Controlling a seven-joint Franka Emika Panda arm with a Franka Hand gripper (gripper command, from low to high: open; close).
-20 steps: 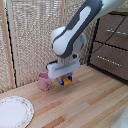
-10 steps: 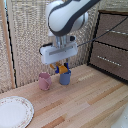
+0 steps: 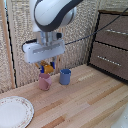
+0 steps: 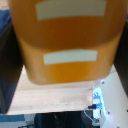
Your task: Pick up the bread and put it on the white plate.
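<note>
No brand, label or legible writing appears on any item in either view.

Going from the exterior view's left: the plate (image 3: 15,111) lies flat on the table (image 3: 85,102) at the near left corner. It is round, white and glossy, with a thin speckled band just inside its rim, and is partly cut off by the frame edge. The table is light wood planking with visible grain and pale stripes.

Further right, near the woven, reed-like back wall, stands a pink cup (image 3: 44,82), and just beside it a blue cup (image 3: 65,76). Both are small, upright and open-topped.

Above the cups hangs the gripper (image 3: 47,67), a white boxy block at the end of a bulky white-and-grey arm, with short blue-tipped fingers (image 3: 53,64) pointing down. The jaws are clenched on the toast (image 3: 47,68), which shows as a small golden-orange piece between the fingers, clear of the table and directly over the pink cup, well apart from the plate.

In the wrist view the toast (image 4: 70,40) fills most of the frame: a smooth golden-orange slab with a rounded lower edge and two pale rectangular patches on its face. Wood planking shows beneath it.

At the exterior view's right stands a dark brown drawer cabinet (image 3: 112,47) with pale handles.
</note>
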